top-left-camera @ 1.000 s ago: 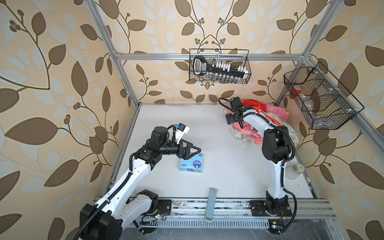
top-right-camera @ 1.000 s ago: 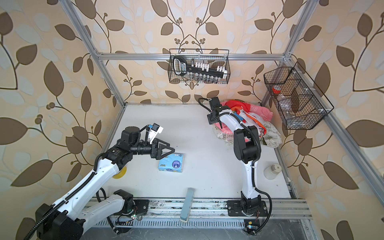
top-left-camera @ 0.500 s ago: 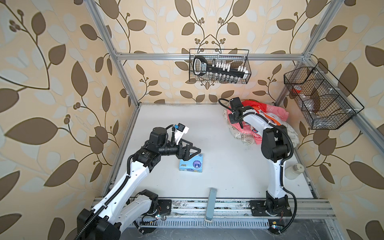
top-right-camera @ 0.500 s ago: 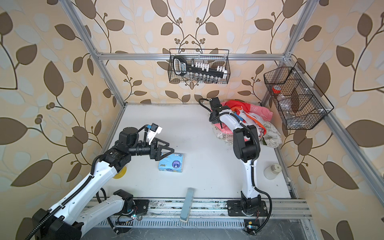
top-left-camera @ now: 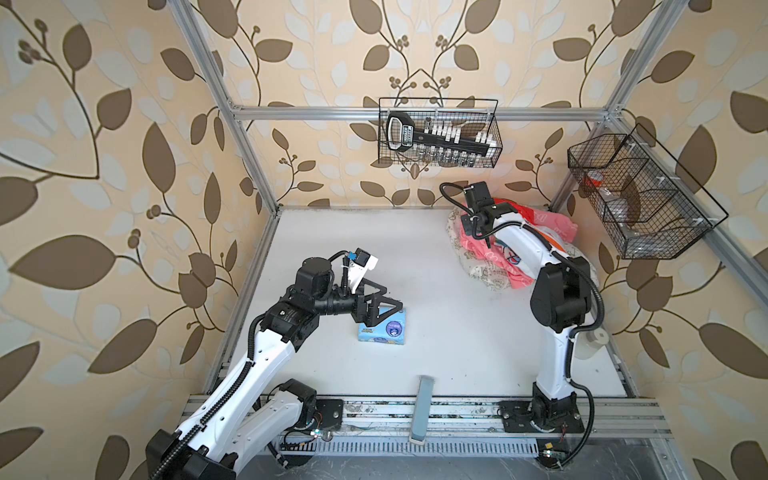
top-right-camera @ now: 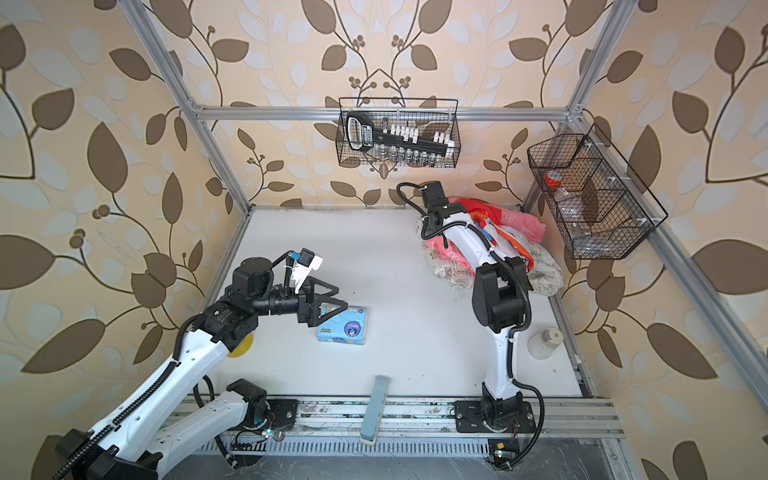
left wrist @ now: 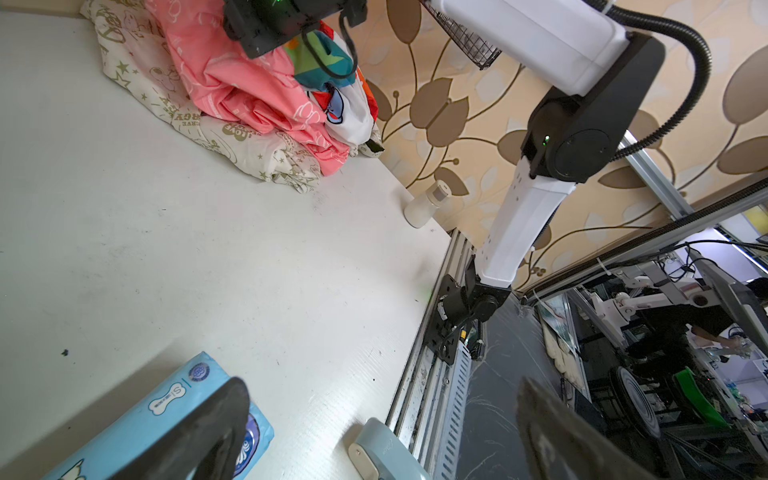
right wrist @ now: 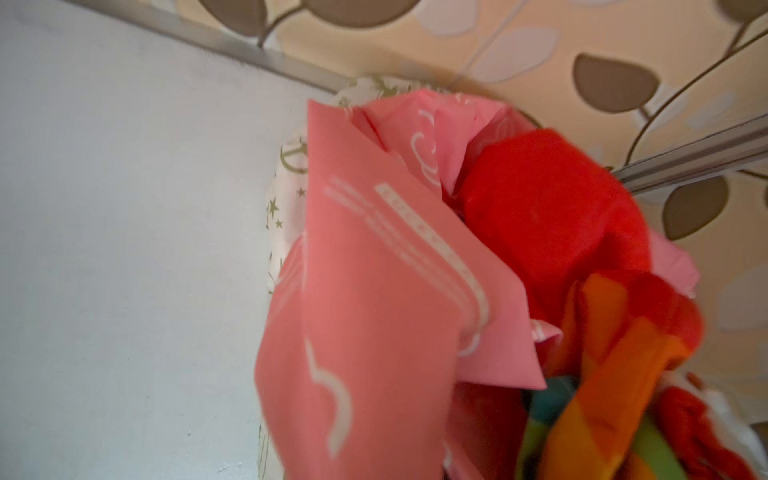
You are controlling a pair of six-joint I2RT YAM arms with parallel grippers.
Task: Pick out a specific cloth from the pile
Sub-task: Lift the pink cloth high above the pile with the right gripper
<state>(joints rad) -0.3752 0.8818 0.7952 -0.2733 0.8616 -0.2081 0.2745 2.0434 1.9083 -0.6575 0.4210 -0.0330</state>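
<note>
- Coral-pink cloth [top-left-camera: 464, 242], white outline print: lying at the left end of the pile [top-right-camera: 540, 266] in the back right corner of the desk [top-left-camera: 449, 299], draping over cream printed fabric [left wrist: 249, 153]. One fold is standing up out of the heap toward the right wrist camera, beside the red and rainbow cloth [right wrist: 602, 374].
- Right claw [top-left-camera: 484, 241]: pointing down into that fold, jaws pressing together and pinching the cloth. Its fingertips are hiding behind fabric in the right wrist view.
- Right arm [top-left-camera: 557, 295]: rising upright from its base on the front rail and bending at the elbow. The forearm is stretching back across the pile and the wrist is folding downward.
- Left claw [top-left-camera: 388, 301]: jaws standing wide apart, holding nothing, hovering just above a blue packet [top-left-camera: 384, 330]. In the left wrist view its fingers [left wrist: 199, 432] are framing the desk's front edge and the rail.
- Left arm [top-left-camera: 270, 361]: leaning forward from the left of the front rail, forearm running roughly level, claw facing rightward, well apart from the pile.
- White bottle [top-left-camera: 592, 345]: standing at the desk's right edge, near the right arm's lower link.
</note>
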